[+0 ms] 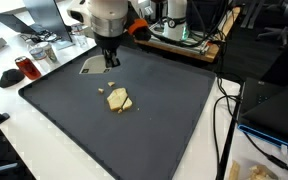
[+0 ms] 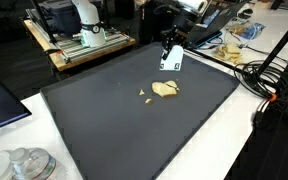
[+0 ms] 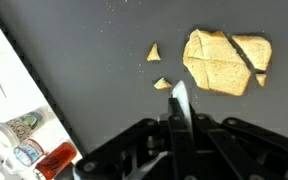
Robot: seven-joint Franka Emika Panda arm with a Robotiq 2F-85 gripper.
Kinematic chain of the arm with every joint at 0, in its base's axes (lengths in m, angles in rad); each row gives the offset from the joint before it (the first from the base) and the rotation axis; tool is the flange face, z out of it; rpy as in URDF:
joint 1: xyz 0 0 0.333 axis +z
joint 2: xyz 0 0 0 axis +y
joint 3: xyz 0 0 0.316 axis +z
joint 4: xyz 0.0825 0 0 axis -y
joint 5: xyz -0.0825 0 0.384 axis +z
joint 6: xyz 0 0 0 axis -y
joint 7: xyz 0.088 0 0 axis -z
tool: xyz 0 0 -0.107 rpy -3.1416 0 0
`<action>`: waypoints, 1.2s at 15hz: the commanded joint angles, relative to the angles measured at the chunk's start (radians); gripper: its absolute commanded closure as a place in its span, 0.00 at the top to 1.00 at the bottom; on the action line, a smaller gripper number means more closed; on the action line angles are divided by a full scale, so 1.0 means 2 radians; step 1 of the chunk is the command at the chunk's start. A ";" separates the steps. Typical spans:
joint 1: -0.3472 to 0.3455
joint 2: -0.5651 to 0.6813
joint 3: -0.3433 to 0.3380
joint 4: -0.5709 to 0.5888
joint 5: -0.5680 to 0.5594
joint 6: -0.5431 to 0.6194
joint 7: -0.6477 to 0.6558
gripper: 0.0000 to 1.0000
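Observation:
My gripper (image 1: 111, 60) hangs over the far part of a dark mat (image 1: 164, 110) and is shut on a thin flat white-grey sheet (image 3: 180, 100), seen edge-on between the fingers in the wrist view. The sheet also shows in both exterior views (image 1: 90, 66) (image 2: 172, 62), its lower edge at or near the mat. A broken tan slice of bread (image 1: 119, 100) lies on the mat a little in front of the gripper, in large pieces (image 3: 224, 60) with small crumbs (image 3: 154, 52) beside them. It also shows in an exterior view (image 2: 165, 89).
A red can (image 1: 24, 68) and clutter stand on the white table beside the mat. A wooden stand with equipment (image 1: 184, 40) is behind it. Cables (image 1: 224, 120) run along one side. Glass jars (image 2: 29, 165) stand near a mat corner.

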 commanded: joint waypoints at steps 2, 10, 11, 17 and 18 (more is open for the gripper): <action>0.024 0.057 -0.004 0.080 -0.042 -0.076 0.076 0.01; 0.006 0.157 0.005 0.288 0.000 -0.251 0.028 0.01; 0.001 0.169 0.010 0.314 0.010 -0.257 0.010 0.01; -0.020 0.227 0.010 0.432 0.073 -0.290 -0.058 0.01; -0.026 0.235 0.010 0.447 0.088 -0.302 -0.060 0.01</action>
